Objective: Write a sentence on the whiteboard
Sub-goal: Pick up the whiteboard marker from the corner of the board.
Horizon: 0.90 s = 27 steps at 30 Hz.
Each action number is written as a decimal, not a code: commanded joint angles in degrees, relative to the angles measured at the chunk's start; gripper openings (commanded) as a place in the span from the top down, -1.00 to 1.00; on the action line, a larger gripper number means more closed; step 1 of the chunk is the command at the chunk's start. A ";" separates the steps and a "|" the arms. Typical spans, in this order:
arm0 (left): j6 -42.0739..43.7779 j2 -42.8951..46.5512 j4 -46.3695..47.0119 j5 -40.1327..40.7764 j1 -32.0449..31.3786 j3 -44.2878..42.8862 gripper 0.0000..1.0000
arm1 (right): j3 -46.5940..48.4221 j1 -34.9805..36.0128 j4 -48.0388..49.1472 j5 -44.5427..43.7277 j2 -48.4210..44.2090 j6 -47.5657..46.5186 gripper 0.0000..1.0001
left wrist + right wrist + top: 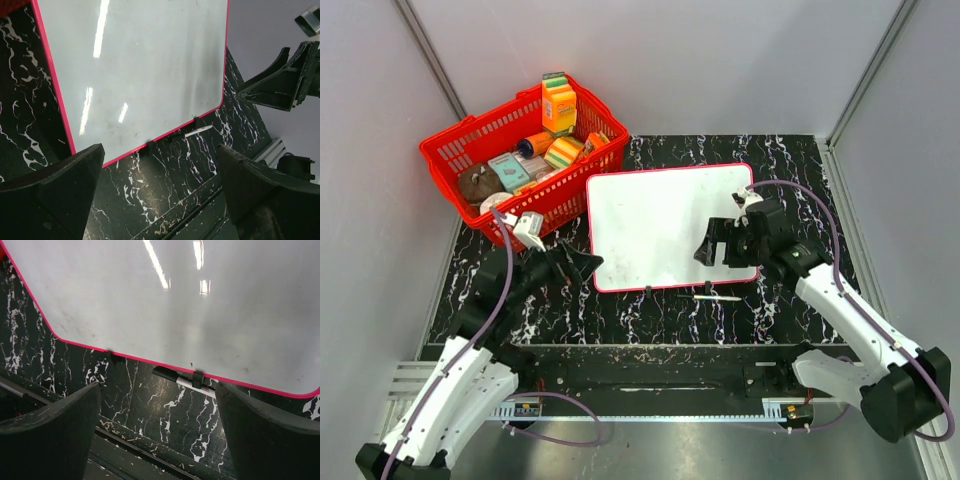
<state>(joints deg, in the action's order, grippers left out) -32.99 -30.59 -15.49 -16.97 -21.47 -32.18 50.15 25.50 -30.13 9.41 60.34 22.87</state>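
Observation:
The whiteboard [665, 225] lies flat and blank on the black marbled table, its red-pink frame showing in the left wrist view [140, 75] and the right wrist view [190, 305]. A white marker with a black cap [715, 297] lies just off the board's near edge, beside a clip [192, 382]; it also shows in the left wrist view [198, 131]. My left gripper [582, 265] is open and empty at the board's near-left corner. My right gripper [712, 245] is open and empty above the board's near-right part, behind the marker.
A red basket [450, 160] holding several grocery items stands at the back left, touching the board's corner. Grey walls close in both sides and the back. A metal rail [650, 405] runs along the near table edge.

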 commanded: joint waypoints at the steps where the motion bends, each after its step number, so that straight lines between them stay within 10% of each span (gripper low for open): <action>1: 1.44 -1.58 -1.48 -2.63 -0.06 -2.27 -0.98 | 4.16 1.40 -3.34 -3.70 0.66 -3.27 -1.00; 16: 0.83 -22.22 -0.60 -2.81 -12.26 -7.01 -0.98 | 1.97 12.02 -9.51 -13.10 4.17 -0.90 -0.98; 27: -1.90 -26.19 5.64 -4.74 -16.23 -10.09 -0.98 | 0.13 16.16 -7.58 -12.93 11.64 0.94 -0.50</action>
<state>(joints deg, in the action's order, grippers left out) -33.82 -57.52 -13.80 -20.91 -37.47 -39.42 50.74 41.30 -39.24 -2.55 70.78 22.50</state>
